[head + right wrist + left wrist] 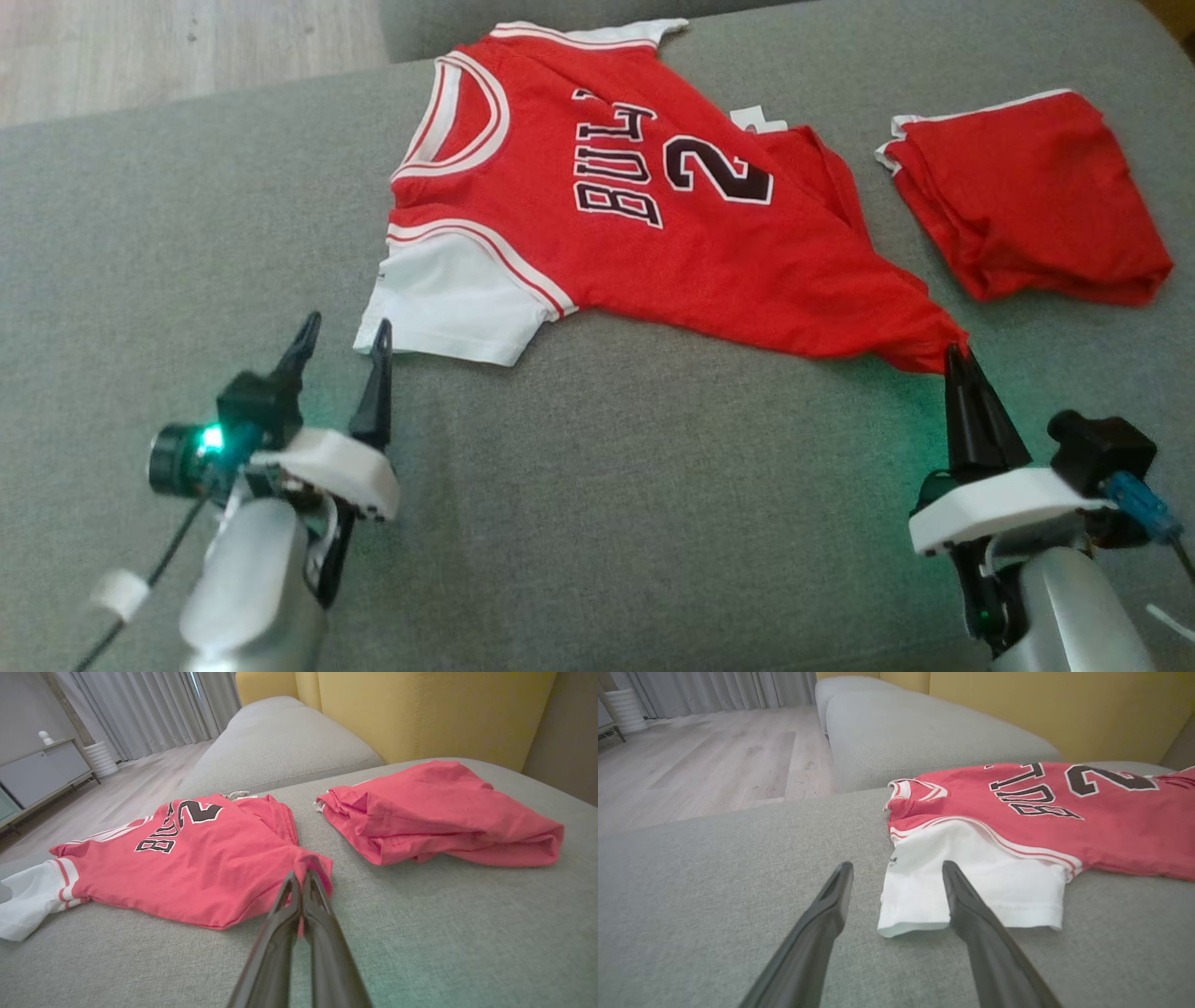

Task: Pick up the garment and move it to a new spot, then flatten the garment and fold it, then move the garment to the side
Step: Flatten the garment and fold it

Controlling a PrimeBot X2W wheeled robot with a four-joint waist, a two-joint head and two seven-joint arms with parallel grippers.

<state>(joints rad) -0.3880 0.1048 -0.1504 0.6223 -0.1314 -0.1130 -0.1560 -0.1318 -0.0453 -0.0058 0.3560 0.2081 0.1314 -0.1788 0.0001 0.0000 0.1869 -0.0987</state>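
The garment (653, 233) is a red jersey with white sleeves and black lettering, spread on the grey sofa cushion (607, 523). My right gripper (959, 359) is shut on the jersey's bottom hem corner, which is pulled to a point; in the right wrist view red cloth is pinched between the tips of my right gripper (301, 877). My left gripper (345, 331) stands open just short of the white sleeve (448, 303). In the left wrist view my left gripper (896, 870) straddles the sleeve's near corner (915, 905), one finger over the cloth, one beside it.
A second red garment (1027, 196), loosely folded, lies on the cushion to the right of the jersey. Wooden floor (700, 760) lies beyond the cushion's far-left edge. A yellow backrest (420, 709) rises behind the cushion.
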